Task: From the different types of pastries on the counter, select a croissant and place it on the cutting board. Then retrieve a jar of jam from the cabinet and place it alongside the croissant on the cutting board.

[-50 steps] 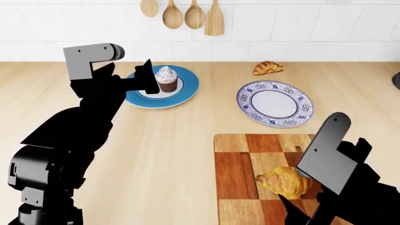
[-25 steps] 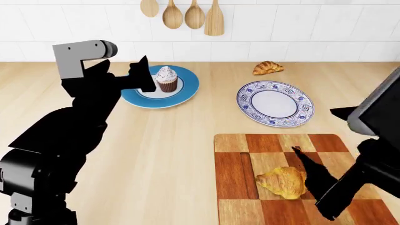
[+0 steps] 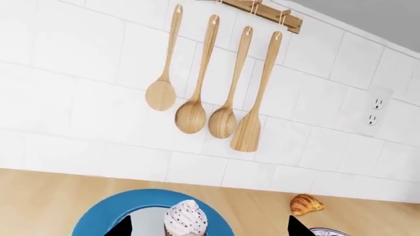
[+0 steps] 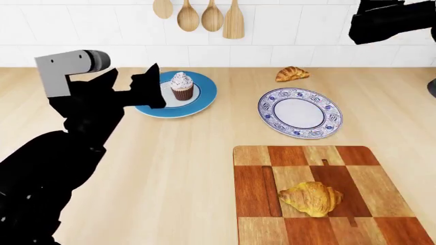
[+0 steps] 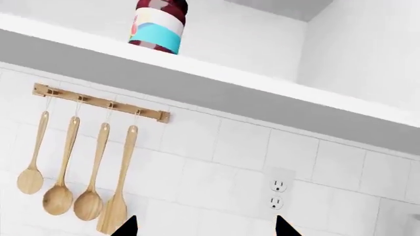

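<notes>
The plump pale golden croissant (image 4: 312, 198) lies on the checkered cutting board (image 4: 381, 189), with nothing touching it. My right arm (image 4: 388, 20) is raised high at the back right. Its gripper (image 5: 204, 228) is open and empty, facing the tiled wall below the cabinet shelf (image 5: 217, 81). On that shelf stands the jar of jam (image 5: 159, 24), dark red with a white and cyan label. My left gripper (image 4: 156, 87) (image 3: 210, 228) is open at the left side of the blue plate (image 4: 204, 97), facing the frosted cupcake (image 4: 182, 86) (image 3: 186, 221).
A smaller, darker croissant (image 4: 292, 73) (image 3: 306, 204) lies near the back wall. A white plate with a blue pattern (image 4: 299, 112) sits behind the board. Wooden spoons (image 4: 204, 18) (image 5: 78, 177) hang on the wall, with an outlet (image 5: 277, 194) beside them.
My right arm rose from beside the croissant on the board to high at the back right, leaving the croissant lying there. My left arm drifted slightly left.
</notes>
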Tool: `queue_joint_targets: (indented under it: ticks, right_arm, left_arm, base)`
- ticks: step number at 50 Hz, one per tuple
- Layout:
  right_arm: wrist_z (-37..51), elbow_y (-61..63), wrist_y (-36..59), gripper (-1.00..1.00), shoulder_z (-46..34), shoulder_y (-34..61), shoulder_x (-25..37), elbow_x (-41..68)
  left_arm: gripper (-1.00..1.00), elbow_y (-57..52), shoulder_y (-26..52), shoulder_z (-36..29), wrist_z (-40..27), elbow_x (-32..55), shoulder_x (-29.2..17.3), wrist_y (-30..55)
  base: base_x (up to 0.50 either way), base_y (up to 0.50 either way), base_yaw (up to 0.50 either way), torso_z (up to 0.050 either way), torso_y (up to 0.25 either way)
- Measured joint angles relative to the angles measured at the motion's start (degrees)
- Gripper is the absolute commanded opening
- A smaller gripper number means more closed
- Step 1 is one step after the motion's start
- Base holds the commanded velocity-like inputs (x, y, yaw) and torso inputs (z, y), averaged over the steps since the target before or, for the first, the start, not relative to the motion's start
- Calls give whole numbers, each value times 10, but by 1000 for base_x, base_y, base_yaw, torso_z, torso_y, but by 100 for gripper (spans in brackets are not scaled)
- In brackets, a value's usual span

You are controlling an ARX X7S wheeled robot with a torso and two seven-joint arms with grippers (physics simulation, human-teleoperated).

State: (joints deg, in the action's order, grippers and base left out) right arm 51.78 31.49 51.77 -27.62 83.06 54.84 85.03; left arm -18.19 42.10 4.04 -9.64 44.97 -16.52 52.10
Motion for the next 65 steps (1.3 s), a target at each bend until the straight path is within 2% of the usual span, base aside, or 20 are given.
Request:
queue_joint_targets:
  ticks: [12, 28, 42, 52, 65]
  right_arm:
    - [29, -43, -47, 100, 8, 48, -67, -84]
    - [-11, -169, -86, 100, 2, 145, -164, -151]
    - [-50, -310, -65, 100, -27, 250, -241, -183]
    - [-70, -359, -55, 100, -57, 254, -273, -198]
    - [-86, -404, -32, 100, -80, 268, -292, -199]
  left_arm:
    - [100, -1, -9, -6, 2, 5, 0, 1]
    - [100, -9, -14, -10, -2, 14, -1, 5]
    - [100, -47, -27, 19, -23, 59, -5, 28]
    - [100, -56, -37, 24, -25, 71, -8, 30]
    - [100, -61, -40, 19, -28, 73, -10, 31]
  base:
    - [0, 0, 0, 0, 0]
    - [0, 0, 0, 0, 0]
    - [0, 0, 0, 0, 0]
    - [0, 398, 0, 0, 0]
    - [0, 0, 0, 0, 0]
